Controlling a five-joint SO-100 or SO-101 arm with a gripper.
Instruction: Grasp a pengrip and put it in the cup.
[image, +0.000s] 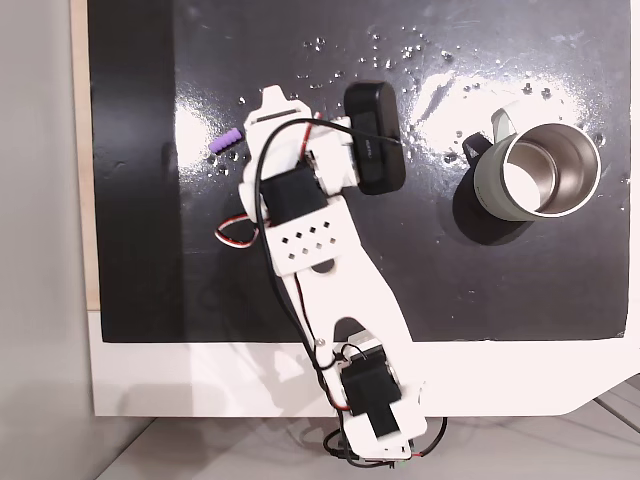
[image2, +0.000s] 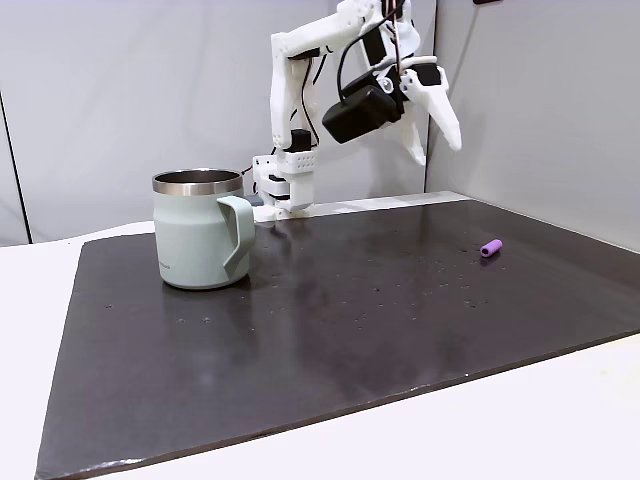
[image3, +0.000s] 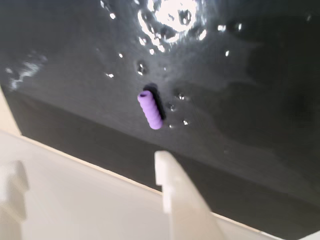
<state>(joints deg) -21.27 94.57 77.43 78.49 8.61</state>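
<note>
From above the pengrip lies on the black mat far from the cup; the side view shows the gripper raised, spread and empty; at the wrist it looks light, soft, best pinched mid-length.

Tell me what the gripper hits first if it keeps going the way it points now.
Most likely the pengrip: the wrist view shows it just ahead of the open gripper, lying alone on the black mat. Depth is unclear, so it might meet bare mat beside it instead.
</note>
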